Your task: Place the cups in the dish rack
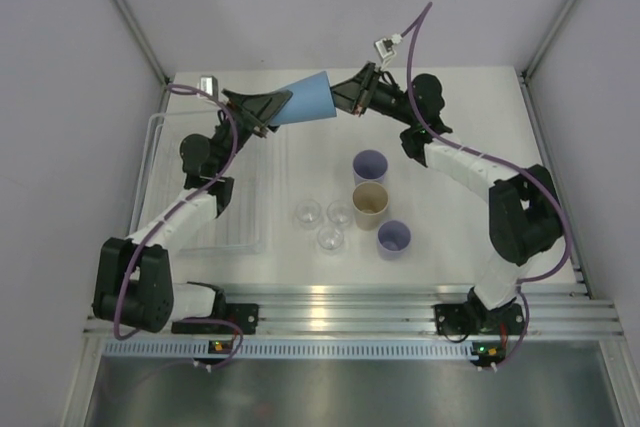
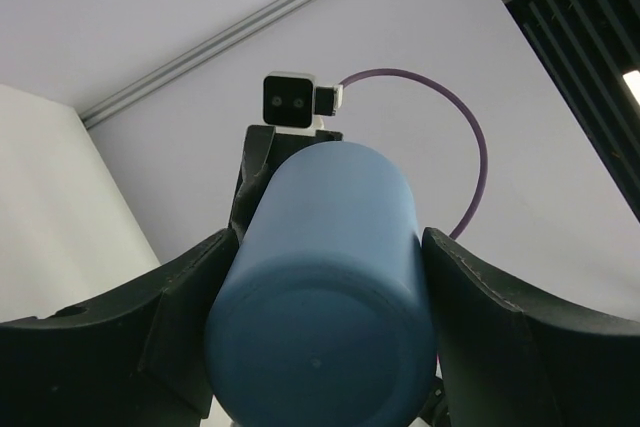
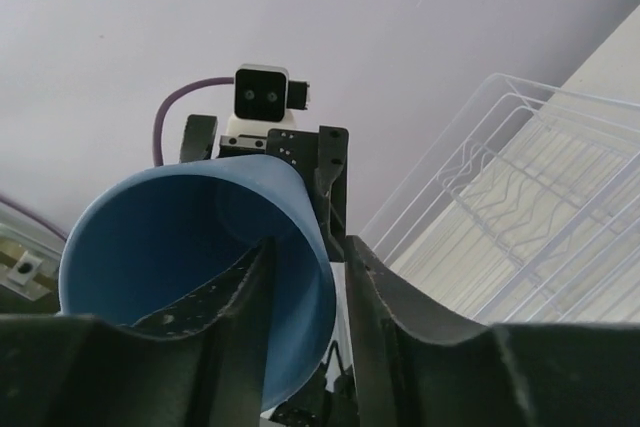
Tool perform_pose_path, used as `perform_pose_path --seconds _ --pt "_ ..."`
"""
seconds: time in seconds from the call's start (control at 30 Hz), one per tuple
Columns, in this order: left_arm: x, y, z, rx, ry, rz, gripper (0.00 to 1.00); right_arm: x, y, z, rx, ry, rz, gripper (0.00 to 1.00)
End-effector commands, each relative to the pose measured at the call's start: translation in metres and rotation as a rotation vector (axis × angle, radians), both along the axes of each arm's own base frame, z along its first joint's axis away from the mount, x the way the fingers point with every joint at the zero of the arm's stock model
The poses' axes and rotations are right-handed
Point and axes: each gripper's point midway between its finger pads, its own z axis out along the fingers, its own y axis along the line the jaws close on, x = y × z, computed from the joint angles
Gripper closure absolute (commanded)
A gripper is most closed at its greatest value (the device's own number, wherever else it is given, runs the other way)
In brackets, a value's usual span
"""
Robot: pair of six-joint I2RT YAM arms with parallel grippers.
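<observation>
A blue cup (image 1: 305,99) hangs on its side in mid-air over the back of the table, between both grippers. My left gripper (image 1: 268,107) is shut on its base end; in the left wrist view the blue cup (image 2: 320,277) fills the space between both fingers. My right gripper (image 1: 340,97) is at the rim, open: one finger (image 3: 225,297) sits inside the blue cup (image 3: 200,237), the other stands just clear of the wall. The clear dish rack (image 1: 165,147) lies on the left, holding no cups. Two lavender cups (image 1: 370,165) (image 1: 394,239), a beige cup (image 1: 370,204) and three clear cups (image 1: 308,213) stand mid-table.
The dish rack (image 3: 520,177) also shows at the right of the right wrist view, below the held cup. The standing cups cluster just right of the rack's near corner. Grey walls close in the table at the back and sides.
</observation>
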Motion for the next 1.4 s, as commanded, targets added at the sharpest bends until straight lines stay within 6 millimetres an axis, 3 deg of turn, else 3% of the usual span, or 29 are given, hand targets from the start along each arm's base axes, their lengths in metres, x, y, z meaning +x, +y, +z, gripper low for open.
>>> perform_pose_path --seconds 0.0,0.03,0.07,0.17,0.27,0.43,0.53,0.57,0.6,0.63,0.67,0.7,0.77,0.8,0.83,0.9,0.93,1.17,1.37 --pt "-0.009 0.000 0.023 0.010 -0.078 0.019 1.00 -0.020 0.008 0.024 0.039 -0.116 0.042 0.64" --pt "-0.007 0.002 0.025 0.021 -0.078 0.041 1.00 -0.020 0.008 0.021 0.034 -0.109 0.040 0.54" --pt "-0.011 0.006 0.032 0.046 -0.115 0.073 1.00 -0.021 0.007 0.021 0.034 -0.114 0.039 0.28" --pt "-0.006 0.018 0.038 0.104 -0.120 0.139 1.00 -0.020 0.003 0.017 0.031 -0.103 0.018 0.06" --pt "-0.007 0.034 0.048 0.137 -0.139 0.186 1.00 -0.019 -0.001 0.015 0.027 -0.111 -0.006 0.01" --pt "-0.014 0.065 0.051 0.166 -0.144 0.248 1.00 -0.018 -0.005 0.004 0.007 -0.103 -0.033 0.01" --pt "-0.012 0.089 0.041 0.245 -0.097 0.303 1.00 -0.017 -0.010 -0.002 -0.011 -0.107 -0.052 0.01" --pt "-0.015 0.101 0.051 0.322 -0.135 0.367 1.00 -0.017 -0.011 -0.004 -0.026 -0.099 -0.058 0.01" --pt "-0.010 0.108 0.026 0.395 -0.007 0.374 1.00 -0.015 -0.012 -0.006 -0.047 -0.119 -0.073 0.01" --pt "-0.009 0.114 0.018 0.468 0.038 0.404 1.00 -0.014 -0.013 -0.005 -0.062 -0.128 -0.080 0.01" --pt "-0.013 0.123 0.030 0.607 -0.031 0.480 1.00 -0.016 -0.015 -0.001 -0.073 -0.145 -0.090 0.01" --pt "-0.015 0.136 -0.002 0.687 0.136 0.507 1.00 -0.013 -0.015 -0.009 -0.117 -0.149 -0.104 0.01" --pt "-0.021 0.155 -0.016 0.860 0.168 0.582 1.00 -0.012 -0.017 -0.003 -0.145 -0.177 -0.120 0.01" --pt "-0.027 0.162 -0.012 0.907 0.188 0.610 1.00 -0.010 -0.019 -0.008 -0.181 -0.182 -0.129 0.01" --pt "-0.033 0.178 -0.032 0.998 0.279 0.646 1.00 -0.008 -0.019 -0.002 -0.191 -0.199 -0.134 0.01" --pt "-0.044 0.192 -0.041 1.067 0.354 0.685 1.00 -0.006 -0.022 -0.005 -0.234 -0.211 -0.142 0.01" --pt "-0.054 0.203 -0.058 1.120 0.450 0.701 1.00 -0.005 -0.022 0.001 -0.237 -0.225 -0.148 0.01" --pt "-0.101 0.248 -0.119 1.314 0.708 0.822 1.00 0.002 -0.027 0.003 -0.278 -0.270 -0.153 0.01" --pt "-0.120 0.273 -0.145 1.387 0.826 0.917 1.00 -0.004 -0.024 0.001 -0.241 -0.271 -0.112 0.01"
